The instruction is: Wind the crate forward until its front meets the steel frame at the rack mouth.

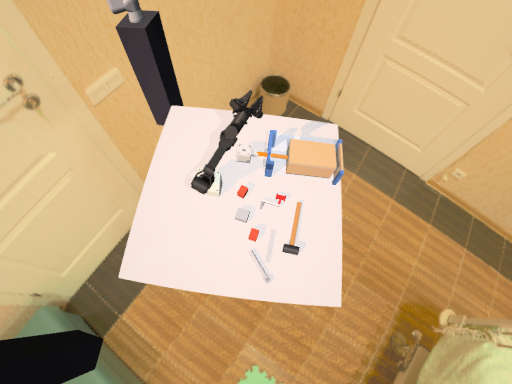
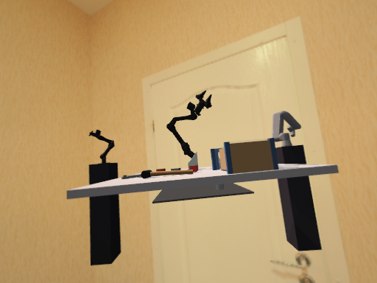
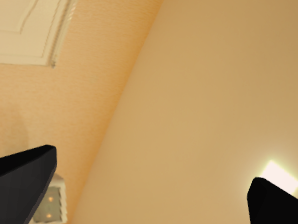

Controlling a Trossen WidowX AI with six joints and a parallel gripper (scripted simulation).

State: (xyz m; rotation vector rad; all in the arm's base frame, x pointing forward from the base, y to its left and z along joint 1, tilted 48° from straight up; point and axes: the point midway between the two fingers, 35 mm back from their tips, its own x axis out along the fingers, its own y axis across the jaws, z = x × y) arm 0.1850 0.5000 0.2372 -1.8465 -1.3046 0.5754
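Note:
The gripper point(image 1: 256, 96) point(image 2: 208, 93) point(image 3: 155, 164) is open and empty, raised high beyond the winch and pointing upward. The tan crate point(image 1: 312, 156) sits inside the cubby and looks flat. A gap shows between its front and the blue steel frame point(image 1: 270, 150) at the mouth. An orange strap point(image 1: 278, 156) runs from the crate past the frame to the pale winch point(image 1: 244, 153); no handle stands on it. Among the tools lie a thin bent grey piece point(image 1: 270, 203) and a small red T-shaped piece point(image 1: 280, 198); whether they join, or are the handle, I cannot tell.
A hammer point(image 1: 295, 225) point(image 2: 171, 172), a long grey tool point(image 1: 260, 266), a faint clear strip point(image 1: 271, 245), a grey block point(image 1: 242, 215) and two red blocks point(image 1: 242, 191) point(image 1: 254, 234) lie on the bench point(image 1: 175, 240). A blue-edged rear frame point(image 1: 338, 176) stands behind the crate.

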